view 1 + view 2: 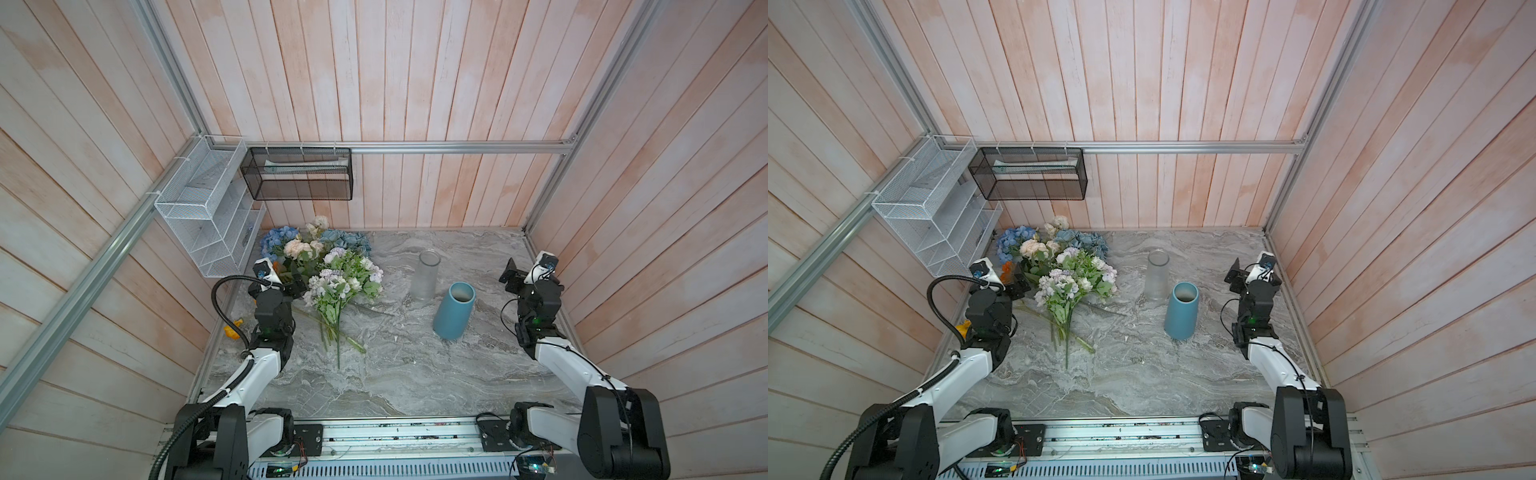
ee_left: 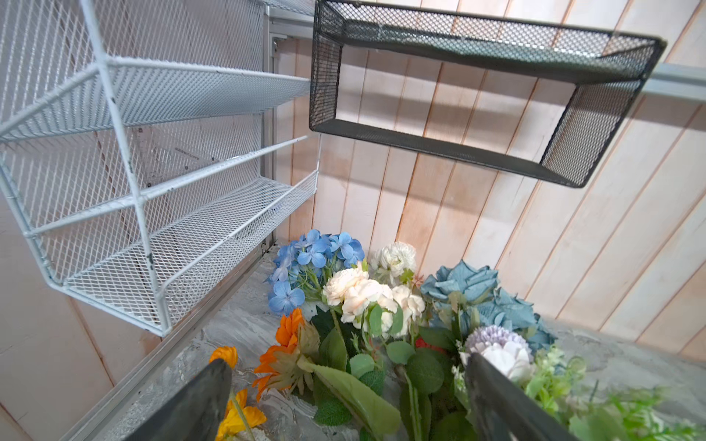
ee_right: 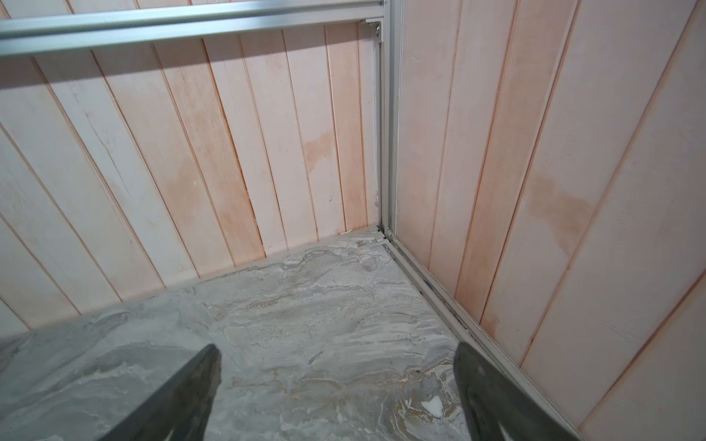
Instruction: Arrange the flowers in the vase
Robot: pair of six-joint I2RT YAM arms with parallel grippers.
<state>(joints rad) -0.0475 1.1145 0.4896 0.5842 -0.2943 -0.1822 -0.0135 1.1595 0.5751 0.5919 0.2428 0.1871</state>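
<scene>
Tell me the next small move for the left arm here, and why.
Probably lower the left gripper onto one stem in the flowers and close. Its jaws stand open at the pile's edge, nothing is held, and both the blue vase and the glass vase look empty; the right gripper is open over bare table, far from the stems.

the flowers (image 1: 332, 274) lie heaped at the far left of the surface (image 1: 415, 374), below the wall rack (image 1: 208, 208). to their right stand the rear vase (image 1: 426, 274) and, just before it, the front vase (image 1: 453, 311). the right hand (image 1: 509, 272) hangs far right.
</scene>
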